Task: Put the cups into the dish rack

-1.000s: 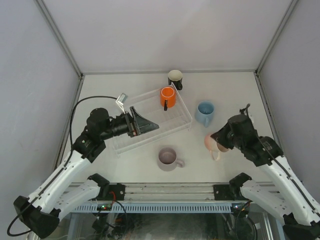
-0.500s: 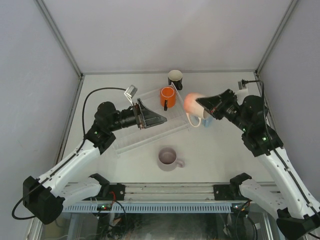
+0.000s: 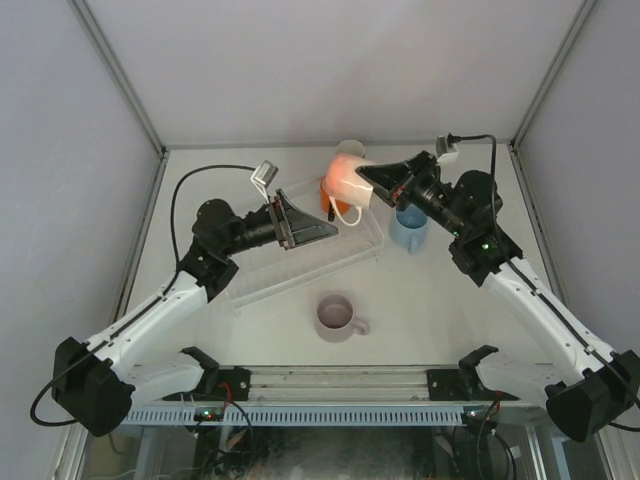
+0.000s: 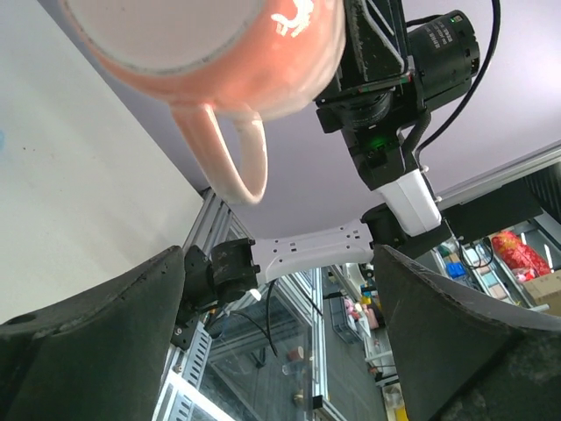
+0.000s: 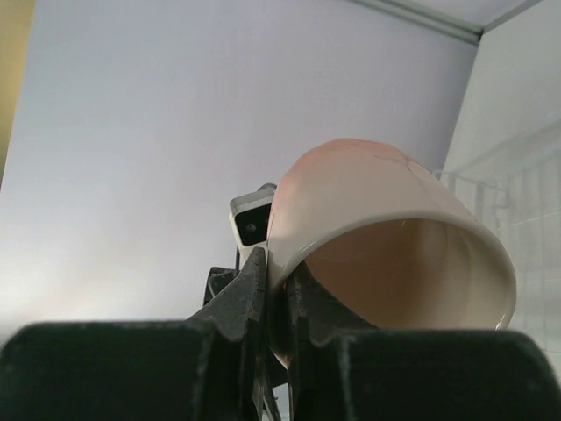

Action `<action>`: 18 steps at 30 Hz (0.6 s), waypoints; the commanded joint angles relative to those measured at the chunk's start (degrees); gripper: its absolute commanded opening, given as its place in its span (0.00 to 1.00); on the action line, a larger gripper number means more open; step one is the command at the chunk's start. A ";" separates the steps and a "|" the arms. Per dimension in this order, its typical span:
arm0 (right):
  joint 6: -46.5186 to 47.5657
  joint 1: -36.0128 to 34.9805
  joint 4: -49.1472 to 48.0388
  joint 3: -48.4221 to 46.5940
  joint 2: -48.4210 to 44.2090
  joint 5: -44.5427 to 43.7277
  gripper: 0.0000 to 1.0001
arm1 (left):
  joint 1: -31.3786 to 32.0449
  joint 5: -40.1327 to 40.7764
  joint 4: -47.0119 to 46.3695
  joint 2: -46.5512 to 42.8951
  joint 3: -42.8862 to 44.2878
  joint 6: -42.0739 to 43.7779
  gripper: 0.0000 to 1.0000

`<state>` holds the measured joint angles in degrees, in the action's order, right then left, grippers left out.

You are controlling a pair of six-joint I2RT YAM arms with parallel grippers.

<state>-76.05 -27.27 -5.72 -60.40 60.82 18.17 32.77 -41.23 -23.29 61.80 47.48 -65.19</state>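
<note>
White surface holds the dish rack; above its far right corner the right hand pinches the peach-pink cup by the rim, so it could slip onto the orange cup, near the wide-open left hand.

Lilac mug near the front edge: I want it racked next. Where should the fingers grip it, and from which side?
Grip the lilac mug by its rim wall, from straight above, one finger inside, one outside. It stands upright, mouth up, nothing touching it. Its handle points right in the top view, so the rim's left part is probably easiest.
</note>
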 commanded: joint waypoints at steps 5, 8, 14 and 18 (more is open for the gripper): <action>-5.49 -5.49 -18.60 -2.09 3.70 -0.58 0.00 | 0.36 0.14 -4.46 1.87 6.28 -1.04 0.94; -5.56 -6.56 -19.62 -2.09 4.75 -0.72 0.00 | 0.36 0.23 -5.03 2.21 7.27 -1.69 0.94; -3.97 -8.25 -23.09 -1.62 6.52 -1.23 0.00 | 0.36 -0.41 -9.86 2.89 8.32 -5.97 0.90; -3.65 -9.30 -24.64 -1.39 7.78 -1.97 0.00 | 0.36 0.08 -10.59 2.43 7.97 -6.44 0.85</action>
<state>-79.72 -35.29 -20.25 -60.40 68.42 17.93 32.77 -40.95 -28.77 64.99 51.88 -69.78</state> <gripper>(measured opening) 0.056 0.871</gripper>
